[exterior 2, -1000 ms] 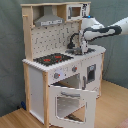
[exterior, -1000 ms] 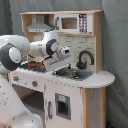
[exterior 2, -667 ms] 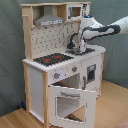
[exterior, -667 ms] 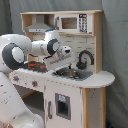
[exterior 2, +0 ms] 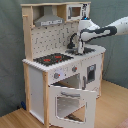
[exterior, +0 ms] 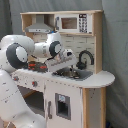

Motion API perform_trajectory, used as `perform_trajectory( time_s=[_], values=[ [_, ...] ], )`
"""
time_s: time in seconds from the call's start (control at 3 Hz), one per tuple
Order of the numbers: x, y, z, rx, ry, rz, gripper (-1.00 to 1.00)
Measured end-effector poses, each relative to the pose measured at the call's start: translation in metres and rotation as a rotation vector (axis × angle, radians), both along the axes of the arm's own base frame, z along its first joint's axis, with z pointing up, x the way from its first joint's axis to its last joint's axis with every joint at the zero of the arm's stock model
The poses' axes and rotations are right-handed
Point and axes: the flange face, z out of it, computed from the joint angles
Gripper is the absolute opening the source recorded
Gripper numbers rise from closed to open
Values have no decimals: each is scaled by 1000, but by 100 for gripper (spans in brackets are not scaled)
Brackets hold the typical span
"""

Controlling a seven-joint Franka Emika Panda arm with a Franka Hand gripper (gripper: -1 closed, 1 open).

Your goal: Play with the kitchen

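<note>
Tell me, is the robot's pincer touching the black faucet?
No. In the second exterior view the pincer overlaps the black faucet over the sink, but the first shows a small gap between them.

The kitchen point(exterior: 70, 70) is seen in the first exterior view from near its sink end, with the arm point(exterior: 20, 52) close in the foreground; in the second exterior view it is seen from farther off, toward its hob end, down to the floor. The worktop, hood and microwave are shared by both exterior views.
</note>
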Motion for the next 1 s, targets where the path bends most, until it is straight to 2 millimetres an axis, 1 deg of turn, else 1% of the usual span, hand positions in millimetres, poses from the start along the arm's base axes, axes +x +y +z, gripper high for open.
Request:
perform_trajectory(
  time_s=[0.33, 0.67, 1.0],
  values=[
    [7, 2, -11, -5, 17, -3, 100],
    [10, 10, -18, -19, 68, 29, 100],
    [15, 12, -21, -29, 101, 68, 100]
  ],
)
